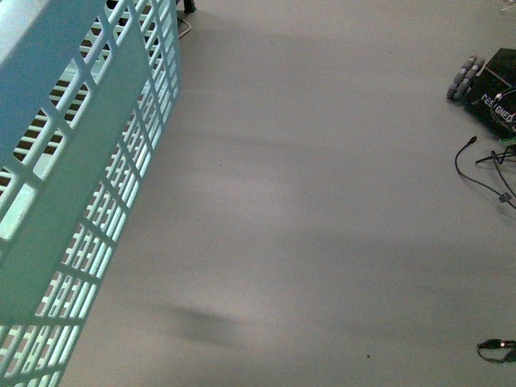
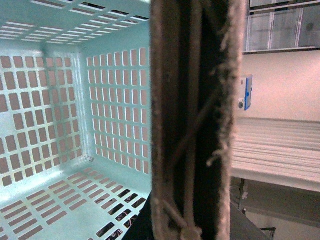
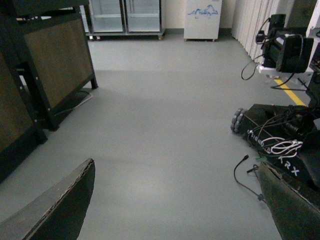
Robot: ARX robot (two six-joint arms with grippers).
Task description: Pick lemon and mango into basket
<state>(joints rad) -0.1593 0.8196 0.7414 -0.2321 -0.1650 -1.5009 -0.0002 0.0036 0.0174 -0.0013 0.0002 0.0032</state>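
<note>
Far left, the basket (image 1: 89,161) tilts above the floor (image 1: 306,201). Its inside shows in the left wrist view, but I cannot tell whether my left claw grips it. My right claw (image 3: 175,166) gapes empty. No lemon or mango shows, so I'd steady the basket and search first.

Robotics lab: bare grey floor (image 3: 160,125), wheeled robot base (image 3: 280,130) trailing loose cables (image 3: 277,146), glass-door cabinets (image 3: 125,15) far.

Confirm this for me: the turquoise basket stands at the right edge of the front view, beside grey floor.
Not right. The front view shows the turquoise basket at the left edge, beside grey floor.
</note>
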